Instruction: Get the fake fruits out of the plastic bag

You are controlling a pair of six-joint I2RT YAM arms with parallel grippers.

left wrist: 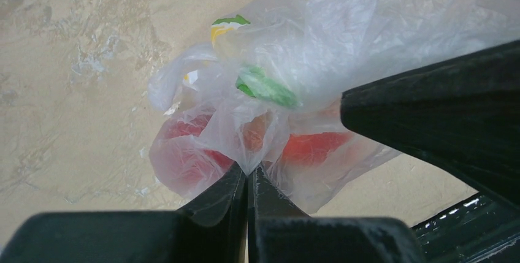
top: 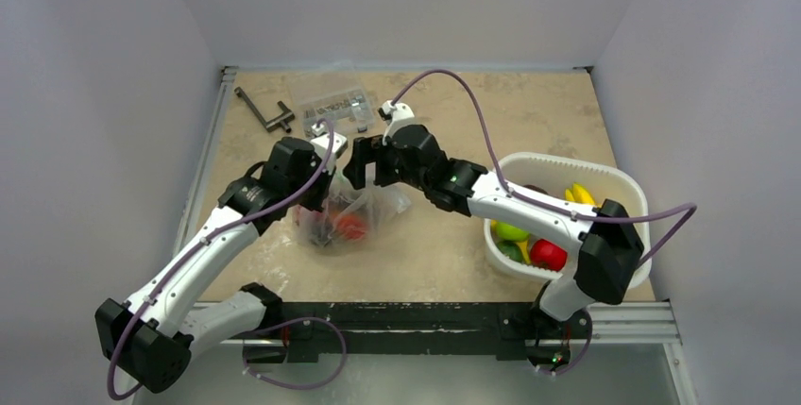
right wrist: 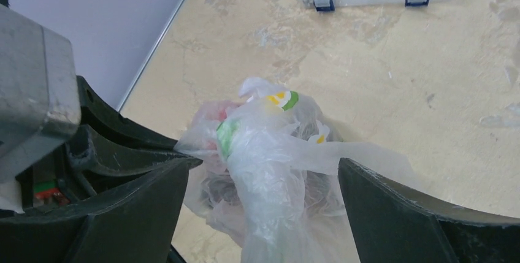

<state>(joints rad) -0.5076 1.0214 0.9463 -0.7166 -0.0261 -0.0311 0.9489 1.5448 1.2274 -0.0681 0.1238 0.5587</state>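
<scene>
The plastic bag (top: 348,216) lies crumpled on the table between both arms. Through its film I see a red round fruit (top: 351,227) and a dark one (top: 322,231). In the left wrist view, red fruits (left wrist: 309,146) show through the bag (left wrist: 319,54). My left gripper (left wrist: 248,170) is shut on a pinch of bag film; from above it (top: 328,195) sits at the bag's left top. My right gripper (right wrist: 263,214) is open and straddles the bag's twisted top (right wrist: 270,152); from above it (top: 370,174) hovers over the bag. The grape bunch (right wrist: 221,186) shows darkly through the film.
A white basket (top: 567,161) at the right holds a yellow banana (top: 578,194), a green apple (top: 510,231) and a red fruit (top: 548,253). A clear compartment box (top: 331,103) and a metal tool (top: 264,112) lie at the back left. Walls enclose the table.
</scene>
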